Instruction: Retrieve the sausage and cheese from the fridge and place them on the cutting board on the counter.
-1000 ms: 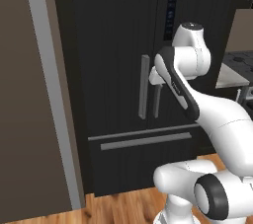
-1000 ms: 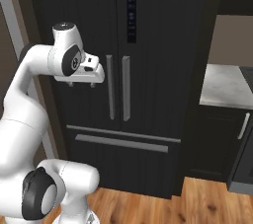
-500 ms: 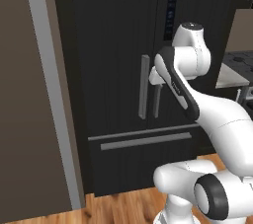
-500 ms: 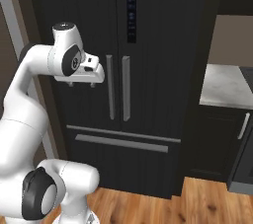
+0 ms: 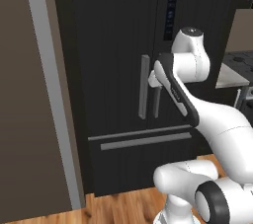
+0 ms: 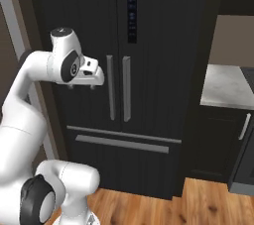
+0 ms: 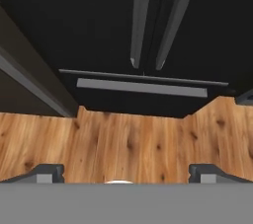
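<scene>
Claw spread wide, empty, pointing at the floor beside the shut fridge. Could slip past the left door handle unless turned toward it.

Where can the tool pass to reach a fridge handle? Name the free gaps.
Free: the black door face left of the left handle, and the stretch between the handle ends and the drawer handle. Tight: the narrow slot between the left handle and right handle. The open tool hangs left of both.
</scene>
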